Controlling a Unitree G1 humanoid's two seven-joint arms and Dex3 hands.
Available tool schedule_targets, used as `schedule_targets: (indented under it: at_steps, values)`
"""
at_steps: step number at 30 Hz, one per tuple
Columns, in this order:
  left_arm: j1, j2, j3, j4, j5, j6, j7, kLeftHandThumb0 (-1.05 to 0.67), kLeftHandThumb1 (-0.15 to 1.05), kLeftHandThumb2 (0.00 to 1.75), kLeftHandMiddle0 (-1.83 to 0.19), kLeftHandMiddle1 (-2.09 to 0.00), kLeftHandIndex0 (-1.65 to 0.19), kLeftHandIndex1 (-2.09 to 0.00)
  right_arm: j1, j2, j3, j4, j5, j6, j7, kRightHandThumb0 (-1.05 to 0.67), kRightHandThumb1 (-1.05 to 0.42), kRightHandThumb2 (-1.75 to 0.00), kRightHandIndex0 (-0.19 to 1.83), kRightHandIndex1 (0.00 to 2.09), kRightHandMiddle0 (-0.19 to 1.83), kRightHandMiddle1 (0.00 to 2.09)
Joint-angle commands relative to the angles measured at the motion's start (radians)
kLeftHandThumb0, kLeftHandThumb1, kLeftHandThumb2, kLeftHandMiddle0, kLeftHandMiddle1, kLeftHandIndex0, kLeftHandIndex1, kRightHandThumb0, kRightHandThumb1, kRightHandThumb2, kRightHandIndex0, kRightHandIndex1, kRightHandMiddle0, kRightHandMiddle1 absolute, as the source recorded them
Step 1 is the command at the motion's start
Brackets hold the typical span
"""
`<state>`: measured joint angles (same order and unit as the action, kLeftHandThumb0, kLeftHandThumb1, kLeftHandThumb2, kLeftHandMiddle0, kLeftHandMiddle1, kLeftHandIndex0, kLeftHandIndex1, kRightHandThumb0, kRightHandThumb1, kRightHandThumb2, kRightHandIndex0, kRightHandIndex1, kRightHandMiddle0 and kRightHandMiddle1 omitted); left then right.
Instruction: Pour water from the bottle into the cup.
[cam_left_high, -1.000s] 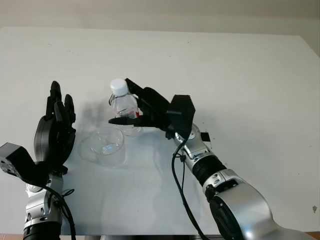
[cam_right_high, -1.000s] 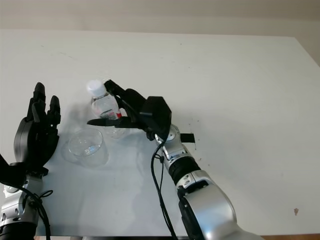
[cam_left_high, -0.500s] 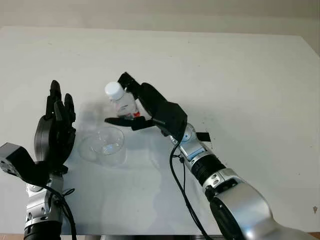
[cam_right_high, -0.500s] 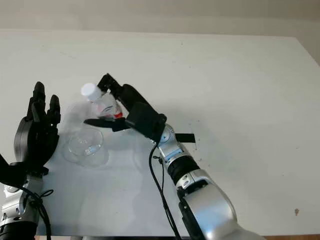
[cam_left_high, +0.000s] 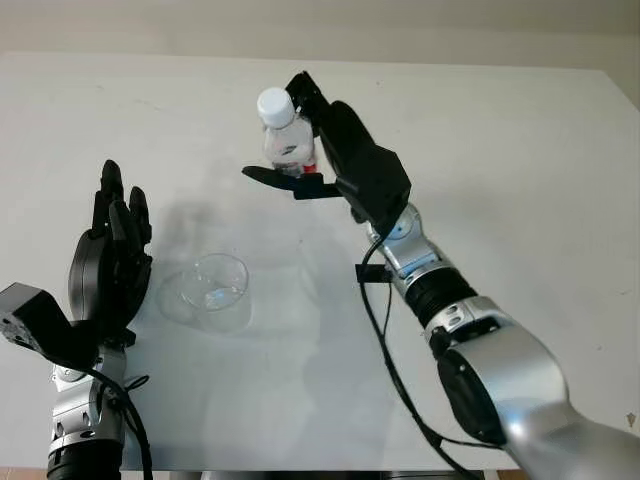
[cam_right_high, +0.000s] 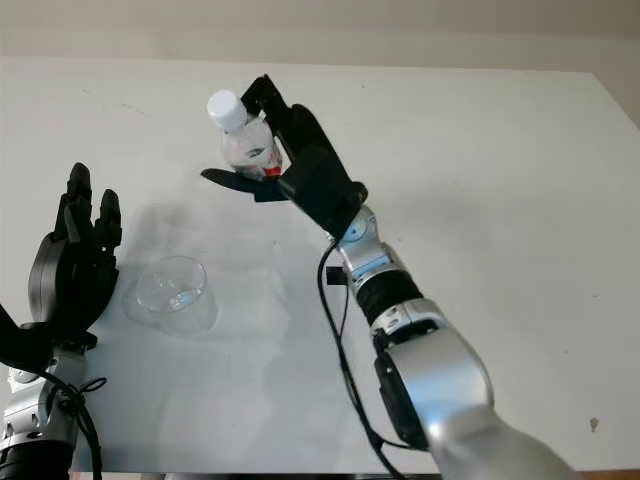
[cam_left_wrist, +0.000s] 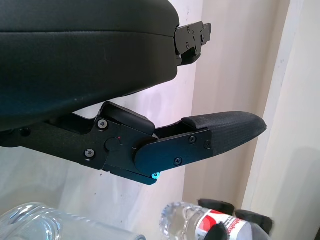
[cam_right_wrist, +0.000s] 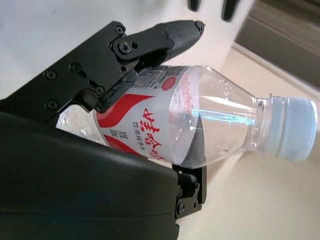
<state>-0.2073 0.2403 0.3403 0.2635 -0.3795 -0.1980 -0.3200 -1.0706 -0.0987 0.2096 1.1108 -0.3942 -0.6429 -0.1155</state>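
My right hand (cam_left_high: 305, 150) is shut on a small clear water bottle (cam_left_high: 285, 137) with a white cap and a red-and-white label. It holds the bottle up in the air, roughly upright, above and to the right of the cup. The bottle (cam_right_wrist: 200, 127) lies across the palm in the right wrist view, thumb over the label. A clear empty plastic cup (cam_left_high: 213, 290) stands on the white table (cam_left_high: 500, 150) at the front left. My left hand (cam_left_high: 112, 262) is open, held up just left of the cup. The left wrist view catches the bottle (cam_left_wrist: 205, 227) and the cup's rim (cam_left_wrist: 30, 222).
The table's front edge runs along the bottom of the eye views. A beige wall rises behind its far edge.
My right hand has lifted the bottle off the table beside the cup and carried it up and back, tipping it a little from upright. The left hand and the cup have stayed put.
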Motion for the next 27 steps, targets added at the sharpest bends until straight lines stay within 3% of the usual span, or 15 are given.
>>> schedule_targets:
  at_steps: [1, 9, 16, 27]
  values:
    - [0.024, -0.012, -0.004, 0.013, 0.004, 0.008, 0.001, -0.82, 1.05, 0.67, 0.19, 0.00, 0.19, 0.00, -0.057, -0.027, 0.052, -0.009, -0.075, -0.034, -0.061, -0.36, -1.05, -0.36, 1.15, 2.09, 0.86, 2.09]
    - [0.028, -0.016, -0.005, 0.014, 0.002, 0.000, -0.004, -0.81, 1.05, 0.67, 0.19, 0.00, 0.19, 0.00, -0.122, -0.078, 0.258, -0.001, -0.374, -0.067, -0.347, -0.37, -1.05, -0.13, 1.23, 2.09, 0.91, 2.09]
    - [0.028, -0.018, -0.007, 0.013, 0.003, -0.001, -0.004, -0.81, 1.05, 0.68, 0.19, 0.00, 0.19, 0.00, -0.157, -0.093, 0.387, 0.026, -0.516, -0.086, -0.493, -0.40, -1.05, -0.21, 1.25, 2.09, 0.92, 2.09]
    - [0.019, -0.020, -0.007, 0.028, 0.003, -0.006, -0.003, -0.81, 1.05, 0.68, 0.19, 0.00, 0.19, 0.00, -0.199, -0.103, 0.514, 0.075, -0.645, -0.057, -0.739, -0.42, -1.05, -0.16, 1.22, 2.09, 0.87, 2.09]
